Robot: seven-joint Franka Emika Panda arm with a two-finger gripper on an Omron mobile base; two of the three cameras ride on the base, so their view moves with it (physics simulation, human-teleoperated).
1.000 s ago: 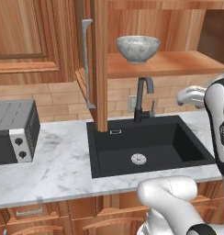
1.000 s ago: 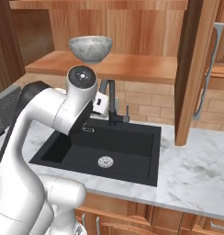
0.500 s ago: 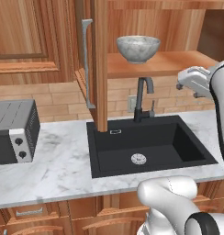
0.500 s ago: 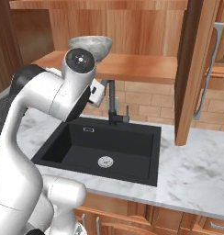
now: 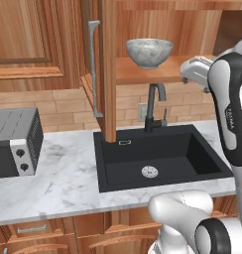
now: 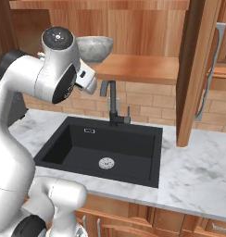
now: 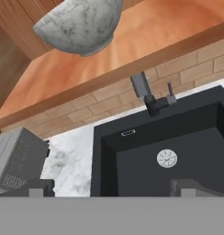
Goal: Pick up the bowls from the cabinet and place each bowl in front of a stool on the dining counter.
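Note:
A speckled grey-white bowl (image 5: pixel 149 52) stands upright on the inner shelf (image 5: pixel 157 74) of the open reddish-brown cabinet, above the sink. The bowl (image 6: pixel 98 48) is partly covered by my arm in the right base view. My white hand (image 5: pixel 196 69) hangs at the shelf's front edge, to the right of the bowl and slightly lower, apart from it. In the hand view the bowl (image 7: pixel 79 25) sits at the top left, and my gripper (image 7: pixel 114 192) is open, its fingertips (image 7: pixel 192 187) wide apart with nothing between them.
The cabinet door (image 5: pixel 109 74) stands open with its silver bar handle (image 5: pixel 94 69) left of the bowl. Below are a black sink (image 5: pixel 157 158) with a dark faucet (image 5: pixel 155 106), a marble worktop (image 5: pixel 58 178) and a grey microwave (image 5: pixel 14 141) at left.
My hand has risen from faucet height to the shelf's edge and shifted slightly toward the bowl. The jaws stayed open and the bowl has not moved.

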